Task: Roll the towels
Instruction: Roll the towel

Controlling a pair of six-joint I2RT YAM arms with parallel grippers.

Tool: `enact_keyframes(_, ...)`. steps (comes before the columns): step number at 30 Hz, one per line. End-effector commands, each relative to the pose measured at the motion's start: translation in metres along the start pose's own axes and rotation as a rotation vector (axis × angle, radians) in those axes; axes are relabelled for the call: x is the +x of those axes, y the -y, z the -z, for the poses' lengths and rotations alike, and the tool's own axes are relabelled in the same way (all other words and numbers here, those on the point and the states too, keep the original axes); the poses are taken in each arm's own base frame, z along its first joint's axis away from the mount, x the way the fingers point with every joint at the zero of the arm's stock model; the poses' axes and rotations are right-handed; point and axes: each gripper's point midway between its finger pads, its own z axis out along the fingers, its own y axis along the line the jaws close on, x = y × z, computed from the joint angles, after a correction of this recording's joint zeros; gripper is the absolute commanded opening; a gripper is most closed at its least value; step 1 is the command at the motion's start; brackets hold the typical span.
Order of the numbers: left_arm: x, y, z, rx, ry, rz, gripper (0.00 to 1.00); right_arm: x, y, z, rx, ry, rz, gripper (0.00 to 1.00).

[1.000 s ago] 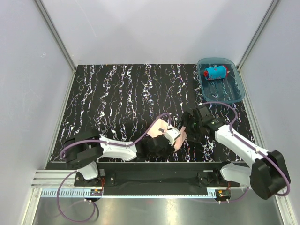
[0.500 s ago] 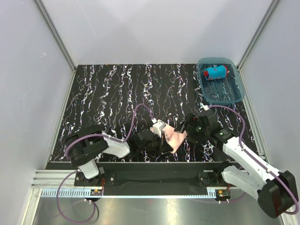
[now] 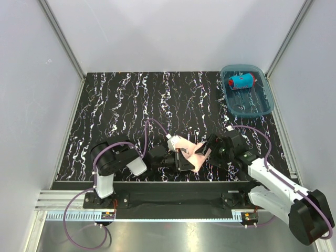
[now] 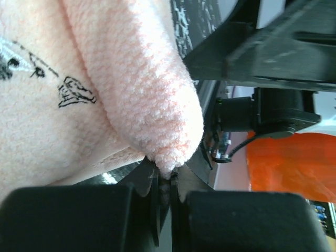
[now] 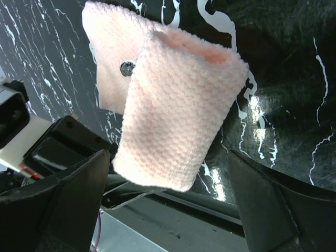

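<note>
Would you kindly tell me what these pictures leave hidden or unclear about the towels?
Top view: the left gripper and its pinch on the peach towel are too small and dark to make out.
Top view: the blue towel in the tray is too small to judge its roll.
Left wrist view: the black print is too blurred to read.
Right wrist view: the fold hides the peach towel's inside.

A rolled towel [image 3: 241, 82] lies in the tray [image 3: 255, 106] (far right corner), the other towel [image 3: 192, 152] near the table's [image 3: 115, 105] front edge.
</note>
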Motion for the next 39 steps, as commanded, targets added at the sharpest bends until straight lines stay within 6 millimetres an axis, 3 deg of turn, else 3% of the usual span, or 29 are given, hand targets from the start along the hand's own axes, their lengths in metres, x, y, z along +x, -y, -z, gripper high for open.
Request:
enact_keyframes(1, -0.011, 0.025, 0.003, 0.114, 0.033, -0.02, 0.0, -0.003, -0.007, -0.007, -0.046, 0.014, 0.009, 1.0)
enact_keyframes(4, -0.01, 0.023, 0.001, 0.118, 0.025, -0.002, 0.0, 0.0, -0.001, -0.016, -0.054, 0.016, -0.001, 1.0)
enact_keyframes(8, -0.006, 0.019, 0.001, 0.12, 0.016, 0.02, 0.0, -0.002, -0.008, -0.023, -0.114, 0.026, 0.001, 0.97)
enact_keyframes(12, -0.003, 0.014, -0.001, 0.114, 0.006, 0.03, 0.0, 0.001, -0.006, -0.03, -0.125, 0.011, 0.007, 0.82)
enact_keyframes(15, -0.001, 0.011, -0.001, 0.111, -0.003, 0.033, 0.0, 0.0, -0.01, -0.034, -0.145, 0.009, 0.009, 0.63)
enact_keyframes(16, 0.0, 0.011, -0.001, 0.112, -0.005, 0.031, 0.0, 0.001, -0.009, -0.034, -0.145, 0.009, 0.007, 0.47)
enact_keyframes(19, 0.001, 0.008, -0.001, 0.096, -0.015, 0.017, 0.04, 0.001, -0.01, -0.034, -0.142, 0.004, 0.007, 0.18)
enact_keyframes(21, 0.002, 0.005, 0.0, 0.059, -0.025, 0.01, 0.08, -0.001, -0.009, -0.033, -0.134, 0.01, 0.012, 0.17)
enact_keyframes(22, -0.001, 0.003, 0.001, 0.041, -0.017, -0.022, 0.19, 0.0, -0.008, -0.032, -0.119, 0.006, 0.012, 0.17)
enact_keyframes(25, -0.005, -0.004, 0.004, -0.043, -0.018, -0.086, 0.35, -0.002, -0.008, -0.028, -0.1, 0.009, 0.018, 0.16)
enact_keyframes(29, -0.016, -0.012, 0.011, -0.171, -0.016, -0.192, 0.76, -0.004, 0.002, -0.023, -0.008, 0.006, 0.01, 0.15)
enact_keyframes(30, -0.016, -0.016, 0.018, -0.229, -0.032, -0.203, 0.8, -0.004, 0.003, -0.022, 0.007, 0.004, 0.012, 0.15)
enact_keyframes(31, -0.028, -0.017, 0.018, -0.275, -0.001, -0.271, 0.83, -0.009, -0.002, -0.019, 0.012, 0.015, 0.013, 0.15)
enact_keyframes(33, -0.035, -0.022, 0.029, -0.405, 0.012, -0.386, 0.88, -0.008, 0.008, -0.017, 0.081, 0.001, 0.01, 0.13)
enact_keyframes(34, -0.045, -0.011, 0.026, -0.425, 0.034, -0.436, 0.91, -0.009, 0.007, -0.014, 0.096, -0.004, 0.009, 0.13)
enact_keyframes(36, -0.04, 0.001, 0.03, -0.487, 0.029, -0.541, 0.94, -0.01, 0.009, -0.014, 0.128, -0.008, 0.006, 0.13)
enact_keyframes(37, -0.054, 0.01, 0.029, -0.529, 0.08, -0.624, 0.94, -0.011, 0.007, -0.012, 0.134, -0.012, 0.008, 0.13)
enact_keyframes(39, -0.041, 0.026, 0.025, -0.536, 0.075, -0.733, 0.95, -0.01, 0.008, -0.014, 0.154, -0.029, 0.005, 0.13)
